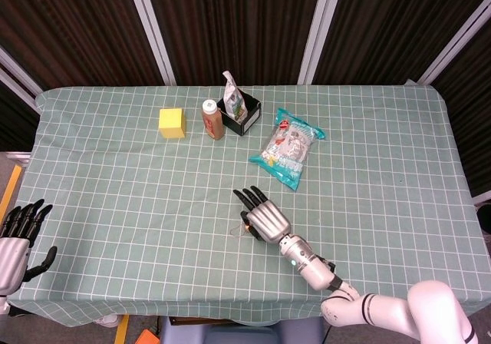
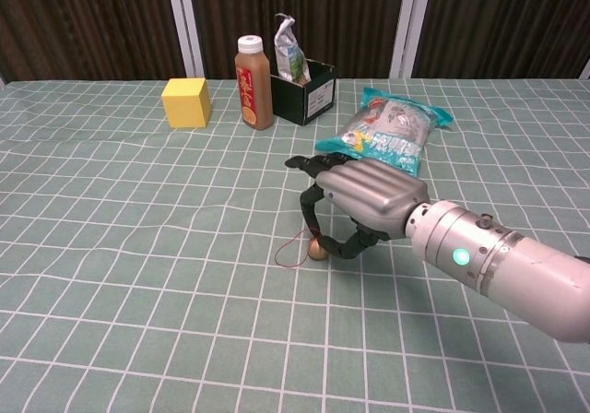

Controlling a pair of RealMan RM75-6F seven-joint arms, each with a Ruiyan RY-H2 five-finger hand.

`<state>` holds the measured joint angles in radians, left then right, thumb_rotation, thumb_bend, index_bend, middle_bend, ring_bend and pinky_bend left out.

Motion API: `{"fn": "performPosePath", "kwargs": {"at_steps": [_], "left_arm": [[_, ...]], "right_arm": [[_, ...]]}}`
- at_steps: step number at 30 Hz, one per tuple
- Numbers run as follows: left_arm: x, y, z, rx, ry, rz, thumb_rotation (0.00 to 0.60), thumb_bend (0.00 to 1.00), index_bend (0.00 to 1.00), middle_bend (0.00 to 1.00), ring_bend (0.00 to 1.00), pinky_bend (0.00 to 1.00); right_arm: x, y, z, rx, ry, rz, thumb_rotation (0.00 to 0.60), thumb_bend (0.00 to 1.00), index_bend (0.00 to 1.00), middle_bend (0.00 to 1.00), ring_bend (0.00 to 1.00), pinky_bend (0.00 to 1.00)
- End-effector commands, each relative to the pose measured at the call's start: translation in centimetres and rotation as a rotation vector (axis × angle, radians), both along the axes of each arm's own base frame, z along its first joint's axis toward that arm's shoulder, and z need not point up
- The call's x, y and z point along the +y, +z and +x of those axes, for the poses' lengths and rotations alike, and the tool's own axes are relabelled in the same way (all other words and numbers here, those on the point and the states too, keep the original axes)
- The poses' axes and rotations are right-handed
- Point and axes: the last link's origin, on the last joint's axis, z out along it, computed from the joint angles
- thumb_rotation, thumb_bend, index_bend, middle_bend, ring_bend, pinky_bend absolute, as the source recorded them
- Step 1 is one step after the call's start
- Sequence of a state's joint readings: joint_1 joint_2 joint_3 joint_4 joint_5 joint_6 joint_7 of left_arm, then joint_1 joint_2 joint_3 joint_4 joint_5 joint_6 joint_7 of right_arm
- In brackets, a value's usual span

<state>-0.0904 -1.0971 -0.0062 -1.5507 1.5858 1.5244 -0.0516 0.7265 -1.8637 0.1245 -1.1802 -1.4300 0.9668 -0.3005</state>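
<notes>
My right hand (image 1: 265,219) (image 2: 364,201) hovers low over the middle of the green checked tablecloth (image 1: 115,190), palm down. Its thumb and one finger curl down around a small golden ball (image 2: 316,247) (image 1: 246,226) with a thin red string loop (image 2: 290,256). They touch the ball on both sides and pinch it just at the cloth. The other fingers stretch forward. My left hand (image 1: 19,236) hovers over the table's front left corner, fingers spread and holding nothing. The chest view does not show it.
At the back stand a yellow cube (image 1: 172,122) (image 2: 185,102), a brown bottle with a white cap (image 1: 212,119) (image 2: 253,70), and a black box holding a pouch (image 1: 239,112) (image 2: 306,90). A teal snack bag (image 1: 288,146) (image 2: 387,129) lies just beyond my right hand.
</notes>
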Motion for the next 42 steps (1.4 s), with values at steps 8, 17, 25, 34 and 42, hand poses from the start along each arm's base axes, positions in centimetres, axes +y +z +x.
{"fn": "performPosePath", "kwargs": {"at_steps": [8, 17, 25, 34, 42], "left_arm": [[-0.1, 0.3, -0.1, 0.001, 0.000, 0.010, 0.600, 0.41, 0.00, 0.00, 0.00, 0.00], [-0.3, -0.4, -0.1, 0.010, 0.000, -0.030, 0.600, 0.41, 0.00, 0.00, 0.00, 0.00], [-0.3, -0.6, 0.5, 0.006, -0.026, -0.019, 0.600, 0.41, 0.00, 0.00, 0.00, 0.00], [-0.2, -0.6, 0.2, 0.011, -0.008, -0.024, 0.600, 0.41, 0.00, 0.00, 0.00, 0.00], [-0.4, -0.2, 0.0, 0.009, -0.007, -0.017, 0.600, 0.41, 0.00, 0.00, 0.00, 0.00]], "right_arm": [[1.9, 1.7, 3.2, -0.125, 0.061, 0.023, 0.600, 0.54, 0.72, 0.07, 0.00, 0.00], [1.7, 7.0, -3.6, -0.004, -0.038, -0.058, 0.600, 0.54, 0.73, 0.08, 0.00, 0.00], [1.1, 6.9, -1.9, -0.002, 0.013, -0.075, 0.600, 0.55, 0.73, 0.08, 0.00, 0.00], [2.0, 5.5, -0.8, -0.049, 0.020, -0.018, 0.600, 0.55, 0.73, 0.09, 0.00, 0.00], [2.5, 5.0, -2.5, 0.006, 0.006, -0.015, 0.600, 0.55, 0.73, 0.09, 0.00, 0.00]]}}
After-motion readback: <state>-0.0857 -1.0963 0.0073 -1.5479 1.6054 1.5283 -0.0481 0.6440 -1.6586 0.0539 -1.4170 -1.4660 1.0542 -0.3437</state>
